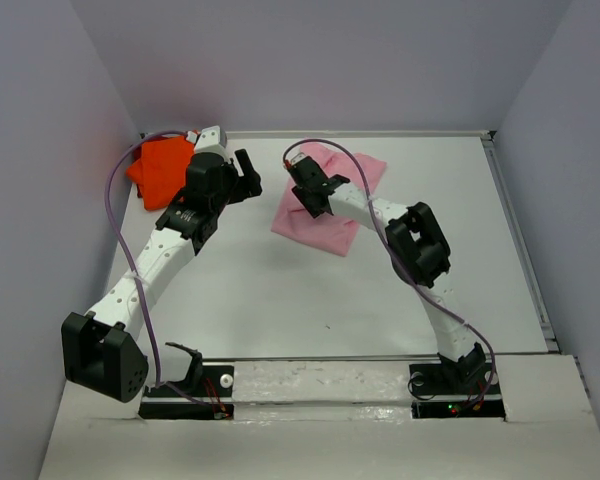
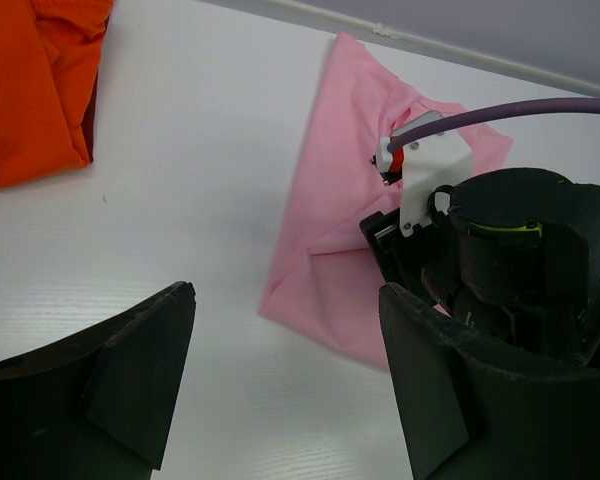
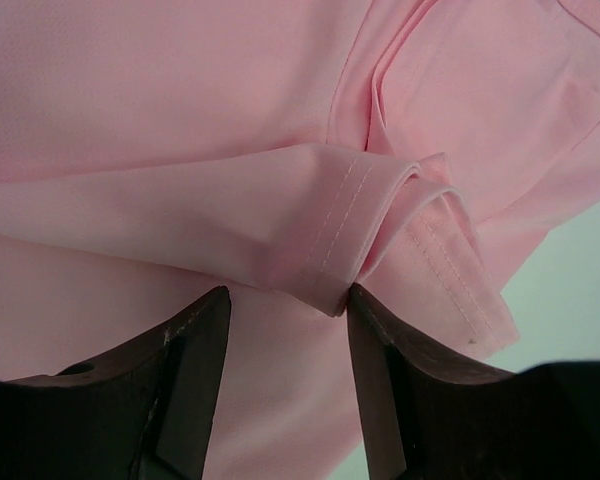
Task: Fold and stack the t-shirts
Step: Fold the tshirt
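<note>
Hem of pink t-shirt [image 3: 180,120] between parted right tool [image 3: 288,300], left tool [image 2: 285,295] spread

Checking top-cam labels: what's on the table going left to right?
Orange shirt → left gripper → pink shirt. Right gripper overlaps the pink shirt, so it's left out.

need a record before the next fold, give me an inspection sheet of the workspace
surface: white table
job's things: pink t-shirt creased, partly folded, far middle; orange t-shirt bunched in the far left corner, dark red strip under its edge, shirt or shadow unclear
clutter: nothing seen
grippers: left gripper open, empty, beside the pink t-shirt; right gripper fingers apart either side of a folded pink hem
cables: one purple cable along each arm
surroundings: grey walls on three sides
</note>
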